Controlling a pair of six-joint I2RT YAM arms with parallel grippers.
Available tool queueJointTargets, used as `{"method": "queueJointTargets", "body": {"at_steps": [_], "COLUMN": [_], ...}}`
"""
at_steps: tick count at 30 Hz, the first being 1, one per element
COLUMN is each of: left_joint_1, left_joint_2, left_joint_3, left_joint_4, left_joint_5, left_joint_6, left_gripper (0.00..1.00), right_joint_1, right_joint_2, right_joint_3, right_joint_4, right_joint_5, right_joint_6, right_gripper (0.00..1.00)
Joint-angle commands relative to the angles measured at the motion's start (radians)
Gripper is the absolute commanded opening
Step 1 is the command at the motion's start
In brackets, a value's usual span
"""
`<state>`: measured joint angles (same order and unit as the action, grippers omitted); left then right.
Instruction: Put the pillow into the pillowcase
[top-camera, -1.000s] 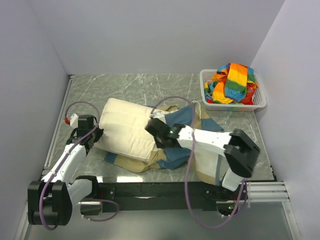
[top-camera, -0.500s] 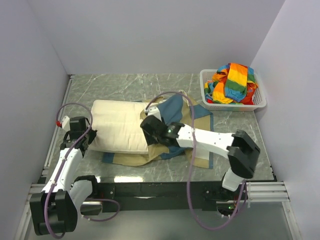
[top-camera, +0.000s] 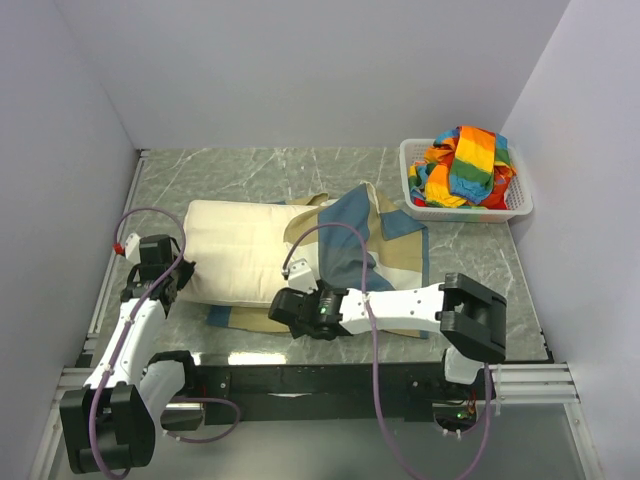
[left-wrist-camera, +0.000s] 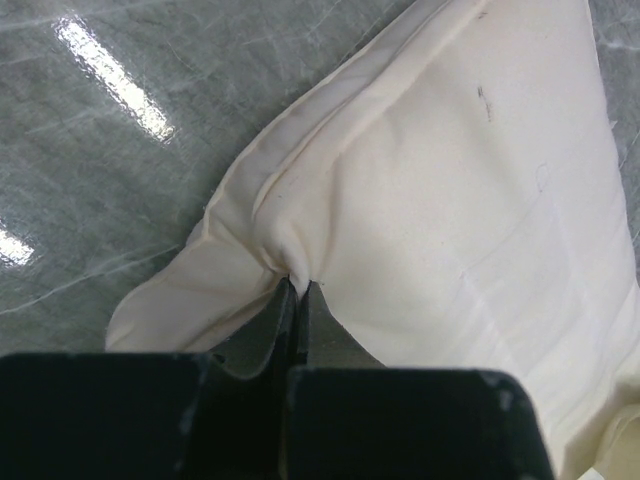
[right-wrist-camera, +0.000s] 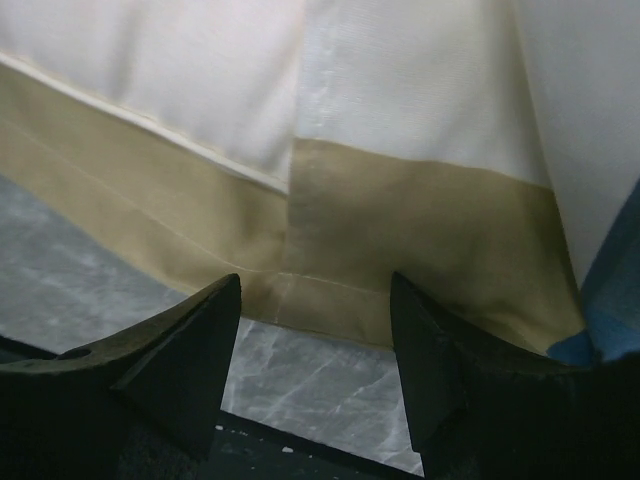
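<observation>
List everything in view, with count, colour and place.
pillow: one, cream-white, left of centre
pillowcase: one, blue, tan and off-white, centre, partly under the pillow
basket: one, white, far right corner
striped cloth: one heap, orange, green, yellow, blue, in the basket
table: one, grey marbled
left claw: one, black, shut on a pillow corner
right claw: one, black, open at the pillowcase's near edge

text: none readable | labels: none | surfaces plain (fabric, marble, arms)
</observation>
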<state>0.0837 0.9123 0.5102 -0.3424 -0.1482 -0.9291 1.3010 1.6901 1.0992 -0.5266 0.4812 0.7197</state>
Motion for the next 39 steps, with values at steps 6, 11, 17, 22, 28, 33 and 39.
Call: {"method": "queueJointTargets", "body": {"at_steps": [6,11,17,22,28,33,39], "left_joint_1": [-0.013,-0.013,-0.016,-0.079,-0.162,-0.174,-0.173], "left_joint_2": [-0.029,-0.036,-0.068,-0.128,-0.150,-0.133,-0.113], "left_joint_3": [-0.001,-0.006,-0.012,0.002,0.034,0.057,0.076], "left_joint_4": [-0.021,-0.012,-0.004,-0.029,-0.047,-0.052,-0.082], "left_joint_5": [0.084,0.098,0.133,0.103,0.081,0.065,0.032], "left_joint_6": [0.013,0.013,0.006,-0.031,-0.037,-0.013,0.004], "left_gripper": [0.01,0.01,0.01,0.01,0.01,0.01,0.35], "right_joint_1": [0.020,-0.005,0.053,0.066,0.006,-0.045,-0.016], "right_joint_2": [0.117,0.186,0.174,0.161,0.105,0.068,-0.065], "right_joint_3": [0.067,0.128,0.289,0.372,0.427,0.452,0.308], "right_joint_4": [-0.016,-0.068,-0.067,-0.021,-0.039,-0.032,-0.036], "right_joint_5": [0.062,0.126,0.033,-0.070,-0.064,-0.145,-0.098], "right_joint_6": [0.064,0.072,-0.014,-0.075,-0.135,-0.195,-0.177], "right_gripper": [0.67,0.27,0.00,0.00,0.00,0.01,0.40]}}
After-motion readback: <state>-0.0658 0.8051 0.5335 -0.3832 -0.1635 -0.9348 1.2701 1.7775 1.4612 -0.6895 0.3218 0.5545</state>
